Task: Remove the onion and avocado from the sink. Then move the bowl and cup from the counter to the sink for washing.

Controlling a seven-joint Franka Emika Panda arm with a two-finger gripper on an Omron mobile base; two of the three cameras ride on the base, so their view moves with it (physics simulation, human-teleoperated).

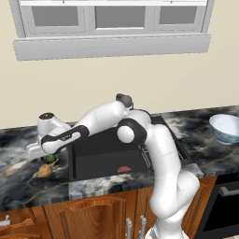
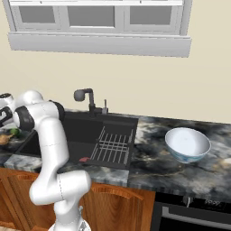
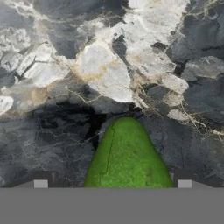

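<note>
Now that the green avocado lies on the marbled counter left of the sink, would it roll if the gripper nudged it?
Probably yes. The green avocado looks rounded and tapered, so it may roll in a curve, not straight. It rests on flat marbled stone counter without a rim. The open gripper straddles it, and the tan onion lies close beside, which might stop a short roll.
</note>
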